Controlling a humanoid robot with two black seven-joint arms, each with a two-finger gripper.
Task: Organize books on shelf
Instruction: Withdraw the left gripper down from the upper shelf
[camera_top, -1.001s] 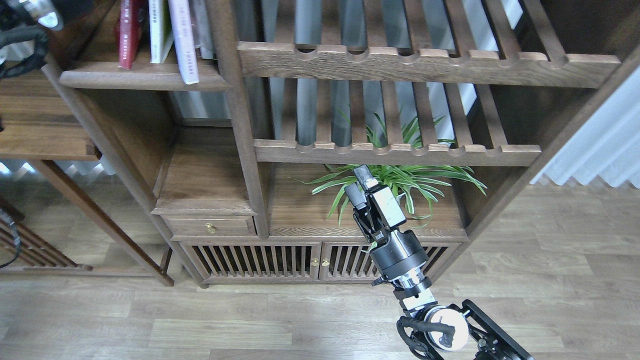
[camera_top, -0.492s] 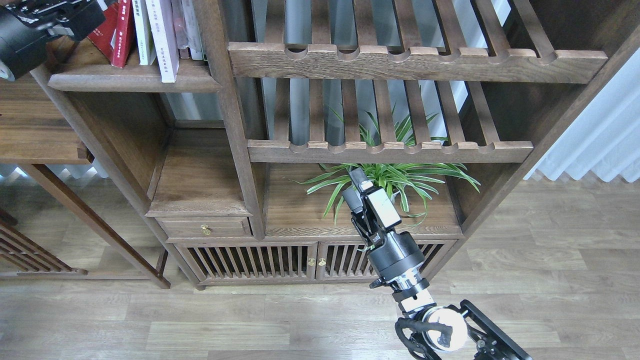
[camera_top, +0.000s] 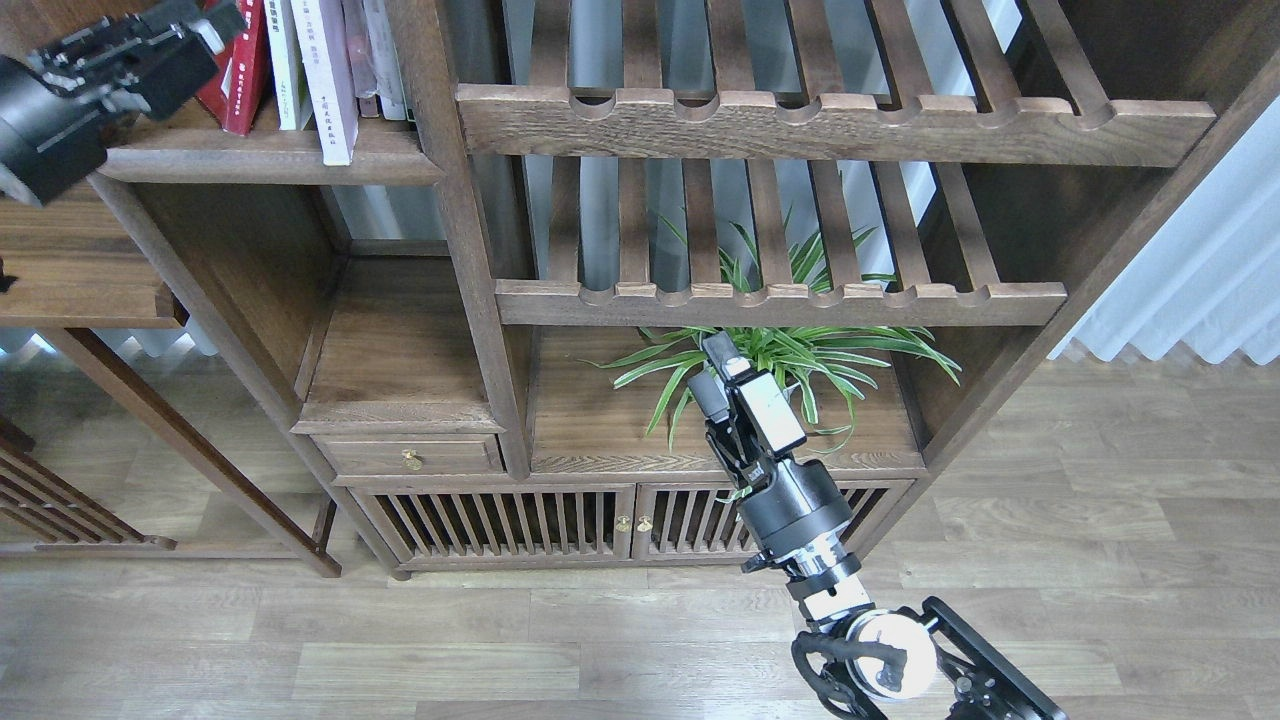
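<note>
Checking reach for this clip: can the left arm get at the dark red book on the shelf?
Probably yes: the left end effector is already beside the dark red book, on its open left side, with nothing visible between them.

Single head view, looking forward and steeply down at a near wooden bookcase (camera_top: 480, 300) and plank floor (camera_top: 1100, 560).

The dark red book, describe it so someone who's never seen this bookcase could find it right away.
Start at the tall dark wooden bookcase and go to its top left shelf, a solid board carrying a short row of upright books. The dark red book is the leftmost one, leaning beside the left hand; the next book to its right is also red, and those after it have white or pale covers.
</note>
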